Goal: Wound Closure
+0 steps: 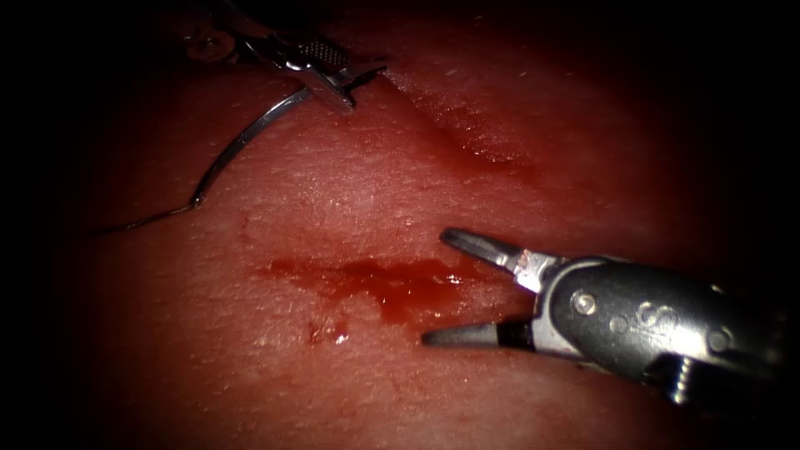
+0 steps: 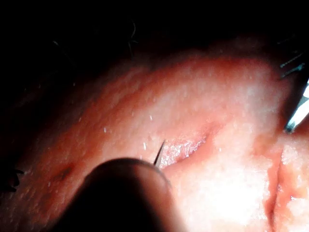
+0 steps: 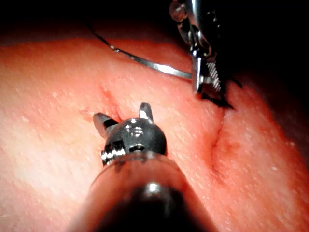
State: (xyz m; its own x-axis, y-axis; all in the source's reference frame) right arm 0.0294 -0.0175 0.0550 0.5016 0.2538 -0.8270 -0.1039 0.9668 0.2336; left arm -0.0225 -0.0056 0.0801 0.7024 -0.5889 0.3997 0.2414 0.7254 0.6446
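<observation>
Gripping the needle (image 1: pixel 250 137), left gripper (image 1: pixel 329 79); right gripper (image 1: pixel 442 287) wide open, empty

One mark can be read: a raised, embossed letter "S" (image 1: pixel 646 315) on the dark grey metal wrist housing of the right arm's tool (image 1: pixel 633 321), seen in the endoscope view. It sits on the flat side of that housing, between two small round pins and just behind the base of the two grey tapered jaws. No other word, number, brand or sign is legible on that housing or elsewhere.
</observation>
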